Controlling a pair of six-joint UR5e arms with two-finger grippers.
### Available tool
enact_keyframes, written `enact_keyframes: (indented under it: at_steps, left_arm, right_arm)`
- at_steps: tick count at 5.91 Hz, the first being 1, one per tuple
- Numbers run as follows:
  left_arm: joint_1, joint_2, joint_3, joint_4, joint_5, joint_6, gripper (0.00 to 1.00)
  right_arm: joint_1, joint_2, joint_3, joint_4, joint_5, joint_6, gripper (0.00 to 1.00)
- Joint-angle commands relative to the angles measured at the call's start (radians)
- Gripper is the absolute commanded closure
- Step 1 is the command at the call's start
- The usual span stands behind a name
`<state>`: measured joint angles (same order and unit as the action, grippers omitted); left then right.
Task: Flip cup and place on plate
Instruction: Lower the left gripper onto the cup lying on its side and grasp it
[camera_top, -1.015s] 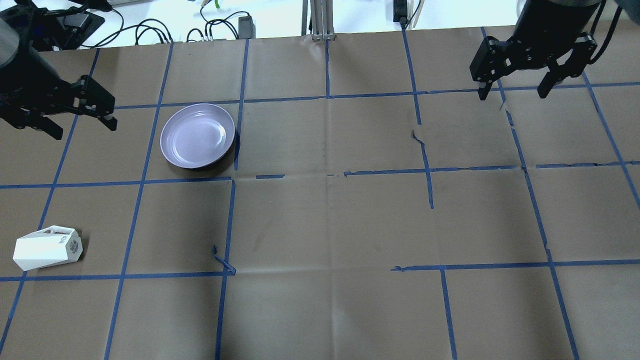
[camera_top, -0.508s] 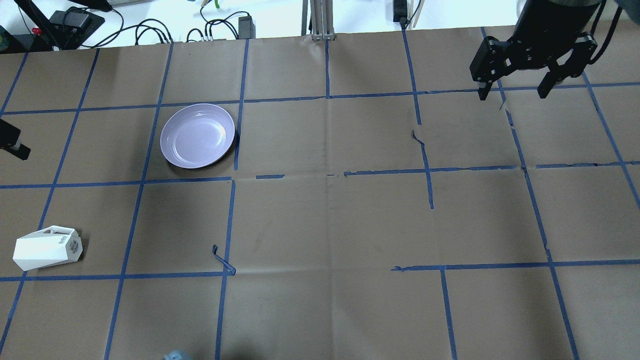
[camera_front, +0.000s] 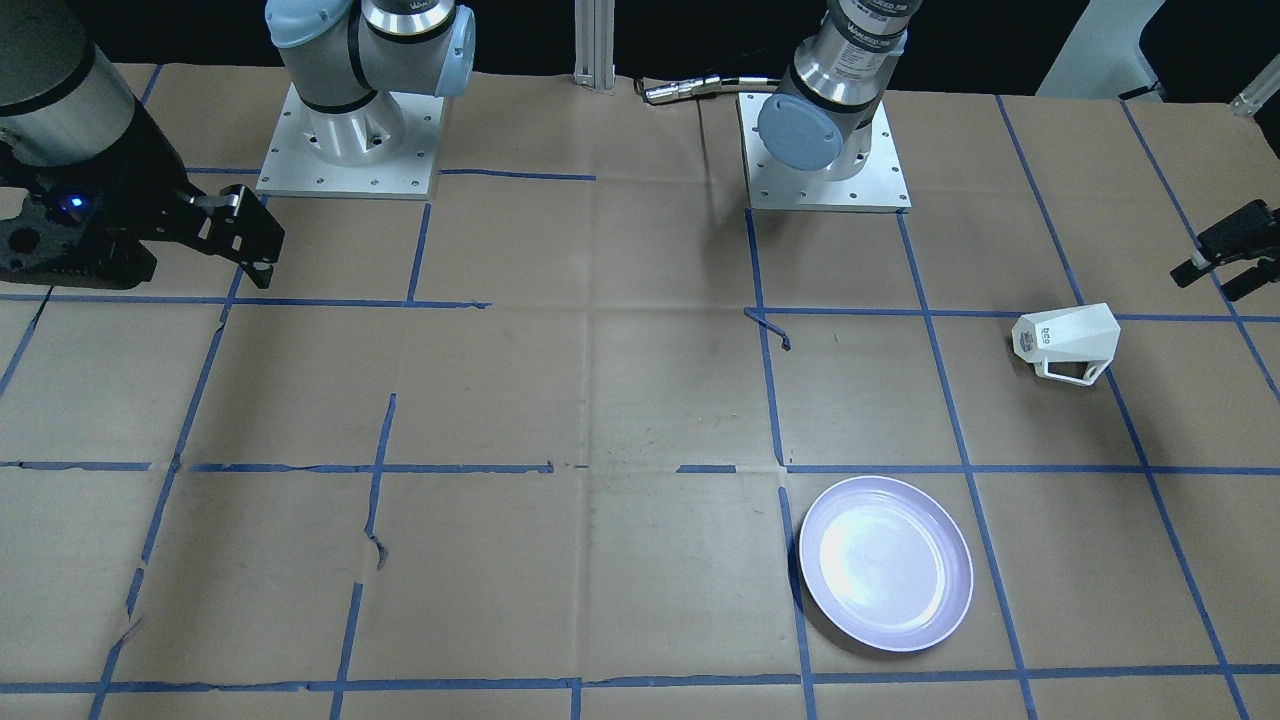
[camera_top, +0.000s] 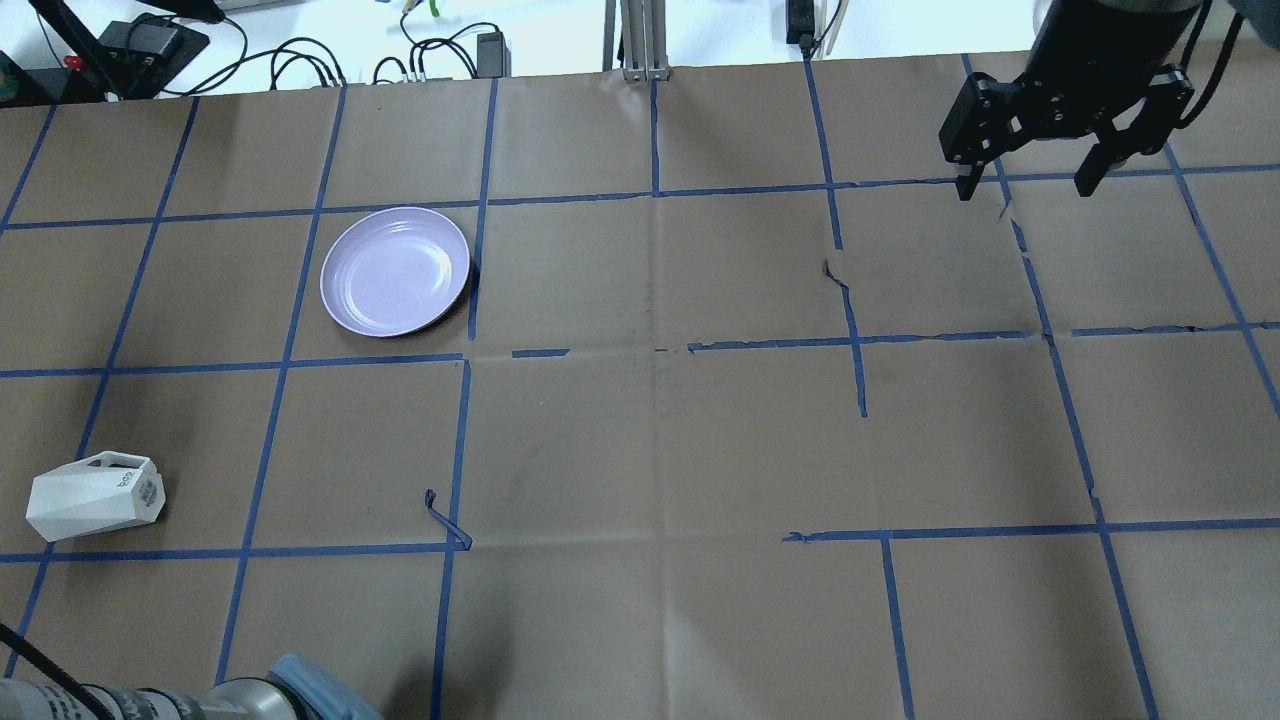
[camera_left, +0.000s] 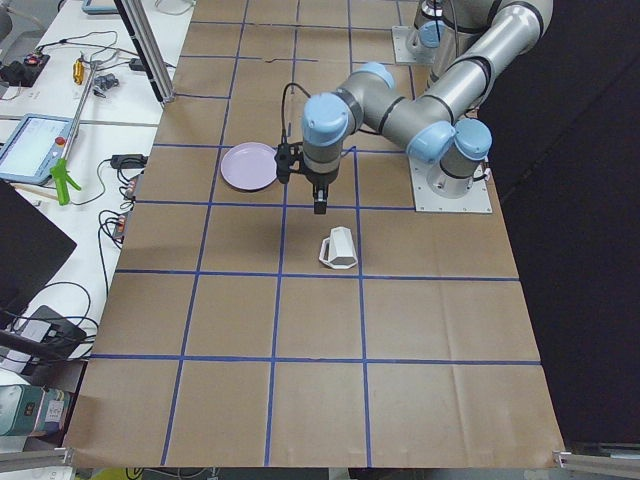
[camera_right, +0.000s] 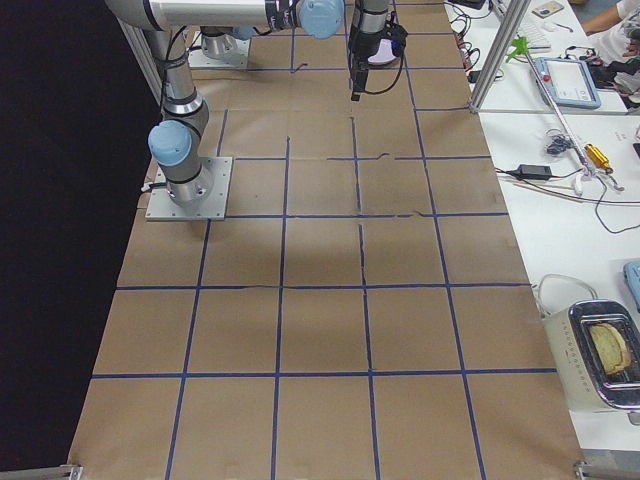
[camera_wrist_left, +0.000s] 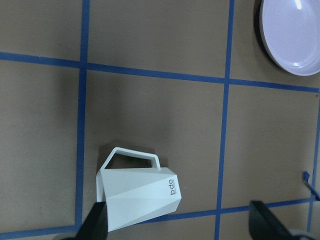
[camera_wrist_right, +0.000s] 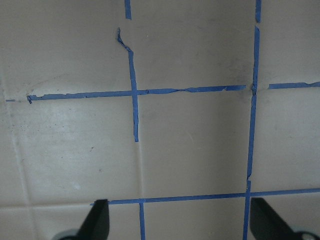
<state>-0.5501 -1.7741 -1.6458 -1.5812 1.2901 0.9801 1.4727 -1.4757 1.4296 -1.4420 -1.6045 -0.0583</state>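
Observation:
The white faceted cup lies on its side near the table's left front, its handle toward the back; it also shows in the front view and the left wrist view. The lavender plate sits empty farther back and to the right; it also shows in the front view and at the left wrist view's top corner. My left gripper hovers open above the table beside the cup, out of the overhead view; in the left wrist view its left finger is by the cup's rim end. My right gripper hangs open and empty at the far back right.
Blue tape lines grid the brown paper table. A loose curl of tape sticks up right of the cup. Cables and adapters and an aluminium post line the back edge. My left arm's elbow shows at the bottom left.
My left gripper has moved out of the overhead view past the left edge, and the left arm's elbow has come in at the bottom left. Cup, plate and right arm have not moved.

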Motion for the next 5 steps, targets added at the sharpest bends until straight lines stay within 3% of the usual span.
enact_keyframes:
  at_steps: [1,2,5]
  left_arm:
    - [0.114,-0.176,0.007,-0.008,-0.069,0.121,0.02]
    - [0.161,-0.239,0.001,-0.029,-0.074,0.253,0.02]
    - [0.193,-0.346,0.029,-0.261,-0.091,0.423,0.02]
  right_arm:
    - [0.000,0.000,0.000,0.000,0.000,0.000,0.00]
    - [0.000,0.000,0.000,0.000,0.000,0.000,0.00]
    - [0.000,0.000,0.000,0.000,0.000,0.000,0.00]
